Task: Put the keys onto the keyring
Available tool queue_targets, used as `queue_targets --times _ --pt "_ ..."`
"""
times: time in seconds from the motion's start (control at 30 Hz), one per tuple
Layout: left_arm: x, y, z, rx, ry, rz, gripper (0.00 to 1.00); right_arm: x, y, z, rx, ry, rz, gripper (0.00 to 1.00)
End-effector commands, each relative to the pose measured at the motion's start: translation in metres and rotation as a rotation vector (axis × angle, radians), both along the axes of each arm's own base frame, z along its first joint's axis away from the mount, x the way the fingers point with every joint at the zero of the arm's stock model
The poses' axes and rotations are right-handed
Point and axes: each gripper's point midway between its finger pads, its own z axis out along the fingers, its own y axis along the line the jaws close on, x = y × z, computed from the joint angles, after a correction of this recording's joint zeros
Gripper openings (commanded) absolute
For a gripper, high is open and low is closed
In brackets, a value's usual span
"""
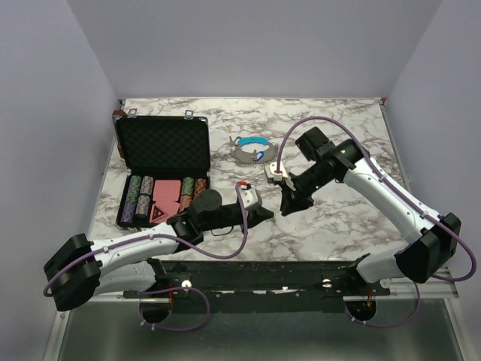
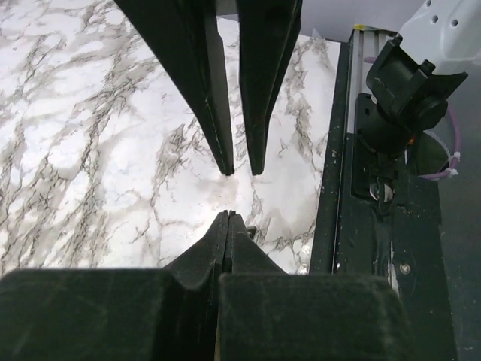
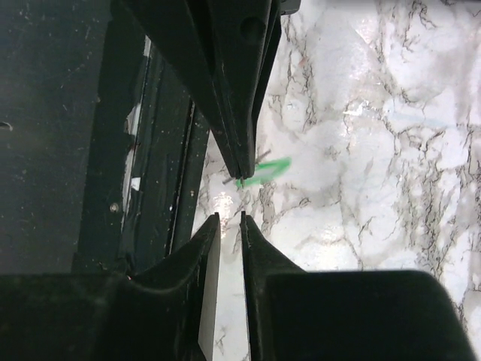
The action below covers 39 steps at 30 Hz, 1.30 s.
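Flanking the arms, chip-filled case [image 1: 161,147] left, keyring [image 1: 250,150] beyond.

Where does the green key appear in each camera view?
Top external: too small to see, at the left gripper.
Left wrist: not in it.
Right wrist: green key at centre, by the fingertips.
Shared landmark: black rail at the table's near edge.

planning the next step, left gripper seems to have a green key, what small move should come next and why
Probably shut the right gripper on the green key, then carry it up the table toward the keyring. The ring lies apart from both arms, and the left gripper is shut.
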Motion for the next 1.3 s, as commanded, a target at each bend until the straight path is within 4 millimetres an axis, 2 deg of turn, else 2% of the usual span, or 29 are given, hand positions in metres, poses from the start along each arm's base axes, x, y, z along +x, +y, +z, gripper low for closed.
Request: queue_targets --times 0.0,0.13,0.4,0.63,1.03,1.27 --pt "0.006 0.008 0.013 -0.103 0.008 0.071 0.00 -0.004 0.008 0.007 0.051 0.032 -0.030 0.29" --pt "0.008 0.017 0.019 -0.201 0.024 0.111 0.00 0.004 0.009 0.016 0.121 0.069 -0.084 0.41" --pt "0.013 0.039 0.060 -0.474 -0.001 0.196 0.00 0.017 0.015 0.030 0.340 0.149 -0.154 0.42" --pt "0.011 0.041 0.082 -0.585 0.025 0.188 0.00 0.021 0.025 0.040 0.423 0.163 -0.114 0.41" --pt "0.012 0.034 0.080 -0.591 0.058 0.171 0.00 0.020 0.035 0.059 0.492 0.209 -0.070 0.39" --pt "0.014 0.029 0.080 -0.590 0.065 0.168 0.00 0.017 0.039 0.055 0.485 0.228 -0.059 0.33"
